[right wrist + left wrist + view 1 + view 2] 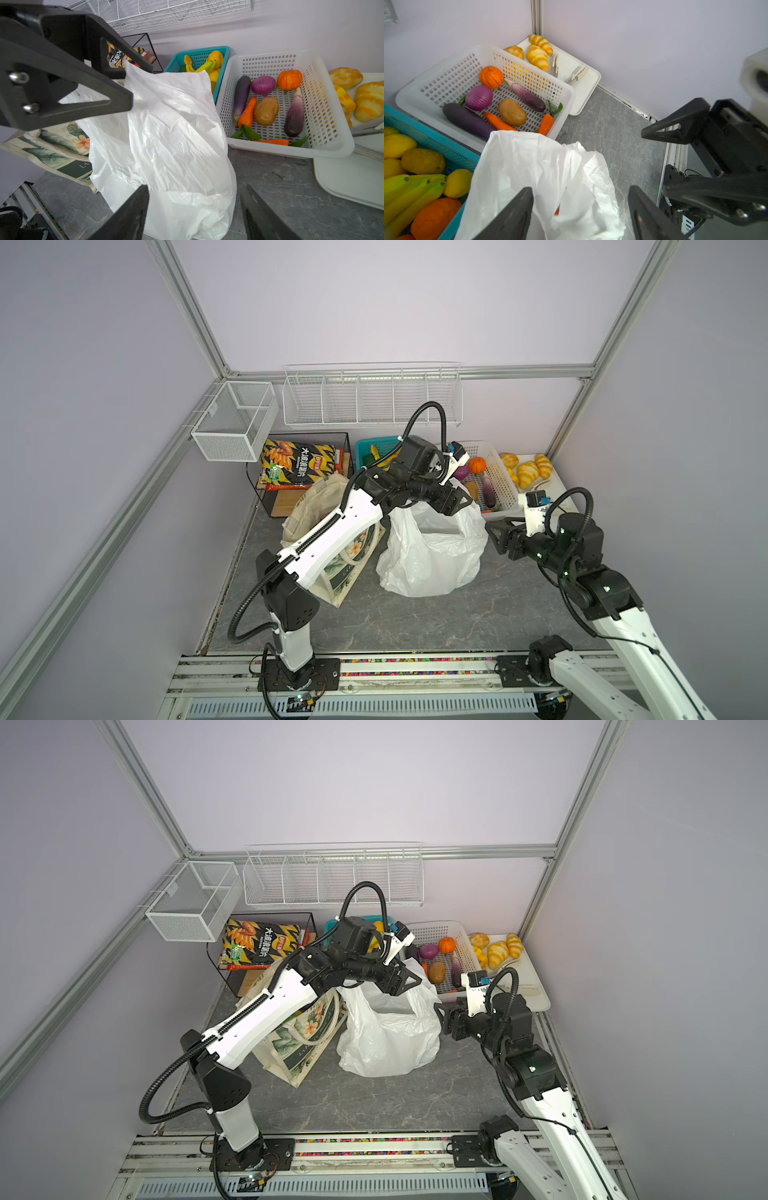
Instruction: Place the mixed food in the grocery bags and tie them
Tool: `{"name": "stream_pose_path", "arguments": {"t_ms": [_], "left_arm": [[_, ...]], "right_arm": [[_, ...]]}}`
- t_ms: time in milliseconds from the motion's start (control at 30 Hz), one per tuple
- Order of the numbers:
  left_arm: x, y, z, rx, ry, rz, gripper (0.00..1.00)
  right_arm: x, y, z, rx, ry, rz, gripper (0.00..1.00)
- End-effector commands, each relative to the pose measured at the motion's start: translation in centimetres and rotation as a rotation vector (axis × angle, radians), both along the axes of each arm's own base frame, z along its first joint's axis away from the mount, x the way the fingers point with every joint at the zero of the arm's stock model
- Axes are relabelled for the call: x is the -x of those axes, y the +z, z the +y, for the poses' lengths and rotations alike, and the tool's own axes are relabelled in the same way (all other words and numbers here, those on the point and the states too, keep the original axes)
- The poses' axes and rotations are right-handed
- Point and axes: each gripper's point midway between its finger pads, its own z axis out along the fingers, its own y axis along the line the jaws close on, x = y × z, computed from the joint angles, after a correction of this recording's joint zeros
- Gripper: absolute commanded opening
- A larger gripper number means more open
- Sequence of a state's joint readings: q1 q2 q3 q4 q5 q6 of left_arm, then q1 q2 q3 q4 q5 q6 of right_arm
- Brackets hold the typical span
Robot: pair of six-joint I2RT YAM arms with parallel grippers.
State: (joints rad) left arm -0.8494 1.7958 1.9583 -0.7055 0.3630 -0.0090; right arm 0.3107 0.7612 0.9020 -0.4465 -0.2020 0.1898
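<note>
Left gripper [580, 189], jaws apart, hangs over the mouth of the white plastic bag [539, 166]. The bag's upstanding rim lies between its fingers, and whether they touch the film is hard to tell. Right gripper [194, 187], jaws also apart, sits just beside the bag's other flank. The bag stands mid-table on the grey surface [415, 622]. A small red patch [557, 211] shows within its folds, too hidden to name; its other contents cannot be seen.

The left arm covers most of the cream canvas tote [316, 497], which stands just beside the plastic bag.

Behind them sit three containers:
- a teal basket [431, 135] of bananas and yellow fruit
- a white basket [446, 74] of toy vegetables [511, 112], a purple onion [479, 97] among them
- a white tray [591, 81] of croissants [537, 56]

A black-and-yellow chip bag [299, 464] lies back left. White wire shelves [370, 402] hang on the wall.
</note>
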Motion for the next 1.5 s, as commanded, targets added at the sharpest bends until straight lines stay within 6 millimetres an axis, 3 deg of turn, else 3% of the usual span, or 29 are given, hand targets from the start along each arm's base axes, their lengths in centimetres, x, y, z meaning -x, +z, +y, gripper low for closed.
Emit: {"name": "stream_pose_path", "arguments": {"t_ms": [0, 167, 433, 500, 567, 733, 833, 933, 1000, 1067, 1133, 1167, 1233, 1467], "left_arm": [[0.1, 2.7, 0.1, 0.080, 0.000, -0.044, 0.71], [-0.3, 3.3, 1.2, 0.094, 0.036, -0.094, 0.76], [-0.5, 2.2, -0.5, 0.064, -0.039, -0.080, 0.79], [-0.6, 1.9, -1.0, 0.062, -0.052, -0.070, 0.79], [-0.9, 1.5, -1.4, 0.059, -0.059, -0.060, 0.78], [-1.2, 0.4, -2.0, 0.033, -0.067, -0.035, 0.71], [-1.3, 0.2, -2.2, 0.035, -0.068, -0.036, 0.62], [-1.2, 0.4, -2.3, 0.047, -0.078, -0.028, 0.45], [-0.9, 0.7, -2.3, 0.056, -0.086, -0.025, 0.32], [-0.5, 1.4, -2.1, 0.070, -0.097, -0.026, 0.14], [0.1, 2.1, -1.8, 0.086, -0.100, -0.013, 0.03], [0.6, 2.6, -1.5, 0.098, -0.106, -0.001, 0.00], [1.7, 3.2, -1.1, 0.122, -0.122, 0.029, 0.00], [4.6, 3.8, 0.7, 0.143, -0.173, 0.063, 0.00]], "right_arm": [[0.1, 0.6, 1.7, -0.019, 0.086, -0.044, 0.75], [-0.4, -0.1, 3.1, 0.002, 0.120, -0.038, 0.74], [-1.3, -0.9, 2.3, 0.044, 0.051, -0.023, 0.67], [-1.2, -0.9, 2.2, 0.046, 0.045, -0.024, 0.67], [-1.1, -2.3, 2.1, 0.060, 0.041, 0.005, 0.67], [-1.0, -2.4, 1.9, 0.069, 0.037, 0.004, 0.67], [-1.1, -2.4, 1.9, 0.071, 0.037, 0.003, 0.67], [-1.1, -2.5, 2.0, 0.075, 0.041, 0.001, 0.68], [-1.0, -2.2, 2.0, 0.083, 0.050, -0.016, 0.75], [-0.8, -1.7, 2.1, 0.091, 0.068, -0.051, 0.85], [-0.6, -1.1, 2.5, 0.098, 0.092, -0.098, 0.97], [-0.6, -0.9, 2.6, 0.108, 0.099, -0.128, 0.98], [-0.5, -0.4, 3.1, 0.121, 0.127, -0.196, 0.88], [-0.6, 2.7, 4.5, 0.114, 0.224, -0.428, 0.89]]}}
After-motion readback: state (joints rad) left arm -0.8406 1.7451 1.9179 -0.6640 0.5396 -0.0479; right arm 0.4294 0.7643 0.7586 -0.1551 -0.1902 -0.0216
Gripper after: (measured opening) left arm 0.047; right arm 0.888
